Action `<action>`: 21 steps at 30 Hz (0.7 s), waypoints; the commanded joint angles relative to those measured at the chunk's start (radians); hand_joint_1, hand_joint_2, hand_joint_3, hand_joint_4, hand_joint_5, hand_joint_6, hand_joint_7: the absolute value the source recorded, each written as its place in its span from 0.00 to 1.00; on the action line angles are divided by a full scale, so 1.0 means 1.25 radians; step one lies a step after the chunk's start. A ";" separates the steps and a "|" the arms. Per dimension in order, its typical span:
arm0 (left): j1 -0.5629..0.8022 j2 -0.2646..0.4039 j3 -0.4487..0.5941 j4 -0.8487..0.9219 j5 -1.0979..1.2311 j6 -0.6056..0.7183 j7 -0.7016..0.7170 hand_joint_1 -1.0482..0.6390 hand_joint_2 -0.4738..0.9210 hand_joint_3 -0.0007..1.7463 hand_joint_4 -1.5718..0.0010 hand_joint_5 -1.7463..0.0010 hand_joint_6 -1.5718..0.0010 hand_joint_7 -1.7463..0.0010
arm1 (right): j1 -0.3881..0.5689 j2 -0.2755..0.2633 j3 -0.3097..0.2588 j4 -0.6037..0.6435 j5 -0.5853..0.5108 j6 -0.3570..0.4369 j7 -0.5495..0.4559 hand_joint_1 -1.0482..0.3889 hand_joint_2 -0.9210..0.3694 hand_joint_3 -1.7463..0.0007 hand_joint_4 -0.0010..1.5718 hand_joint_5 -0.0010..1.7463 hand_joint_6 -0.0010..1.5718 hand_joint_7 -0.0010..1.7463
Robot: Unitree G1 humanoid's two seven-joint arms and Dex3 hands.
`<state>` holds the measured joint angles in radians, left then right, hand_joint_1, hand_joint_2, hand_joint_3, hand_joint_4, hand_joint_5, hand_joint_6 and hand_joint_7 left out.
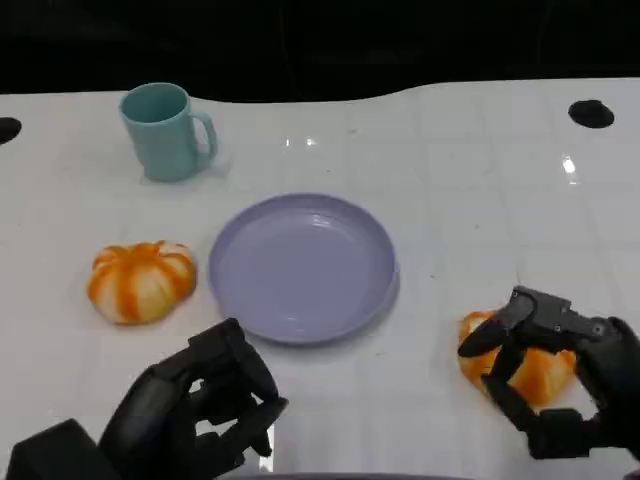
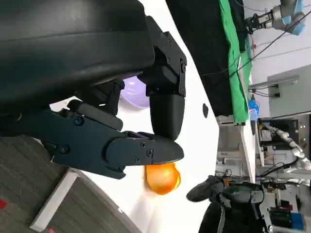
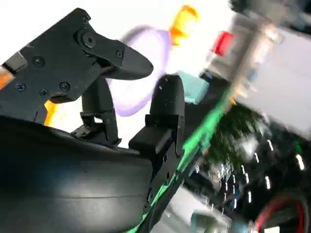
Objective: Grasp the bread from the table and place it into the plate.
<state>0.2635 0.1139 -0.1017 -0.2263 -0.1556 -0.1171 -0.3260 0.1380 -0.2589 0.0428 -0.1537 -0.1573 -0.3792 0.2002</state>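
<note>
**Supervisor:** Where are we on the bread?

**Me:** Nothing is in the plate [image 1: 300, 265] yet. I see two orange breads on the table [image 1: 470, 170]. One bread [image 1: 141, 280] lies just beside the plate on the robot's left, untouched. The other bread [image 1: 520, 368] is near the front edge on the right, apart from the plate, and my right hand [image 1: 560, 375] is above it, not holding it.

**Supervisor:** Is that a hold yet?

**Me:** I read it as opening above it. In the head view the fingers [image 1: 505, 330] hover above that bread, and it sits on the table below them. It is not lifted.

**Supervisor:** And the left hand?

**Me:** The left hand [image 1: 205, 405] hangs low at the front, well short of the left bread, fingers curled in with nothing inside them. The left wrist view agrees: nothing between its fingers.

**Supervisor:** Anything in the way?

**Me:** A teal mug [image 1: 165, 130] stands behind the plate on the left, well off my likely path.

**Supervisor:** So what is left?

**Me:** As I judge it, nearly all: reach down, grasp the bread, lift, carry left to the plate, set down and let go.
</note>
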 commanded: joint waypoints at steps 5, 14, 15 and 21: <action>-0.003 0.008 0.007 -0.003 0.003 0.002 0.003 0.30 1.00 0.21 0.55 0.00 0.69 0.00 | -0.010 -0.157 -0.032 -0.195 -0.152 0.177 0.105 0.47 0.06 0.97 0.11 0.46 0.26 0.12; -0.006 0.005 0.004 -0.003 0.007 0.006 0.007 0.30 1.00 0.21 0.55 0.00 0.69 0.00 | -0.015 -0.242 -0.038 -0.320 -0.251 0.296 0.205 0.46 0.08 1.00 0.04 0.31 0.23 0.02; -0.006 0.004 0.003 -0.003 0.007 0.007 0.007 0.30 1.00 0.21 0.55 0.00 0.69 0.00 | -0.017 -0.248 -0.033 -0.332 -0.266 0.309 0.218 0.46 0.09 1.00 0.03 0.31 0.23 0.02; -0.004 -0.002 0.000 -0.003 0.006 0.004 0.008 0.30 1.00 0.21 0.54 0.00 0.69 0.00 | -0.044 -0.254 0.029 -0.324 -0.398 0.310 0.211 0.45 0.12 1.00 0.05 0.30 0.24 0.02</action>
<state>0.2569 0.1093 -0.1051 -0.2261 -0.1515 -0.1128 -0.3255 0.1033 -0.5600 0.0498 -0.5716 -0.5855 0.0223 0.4822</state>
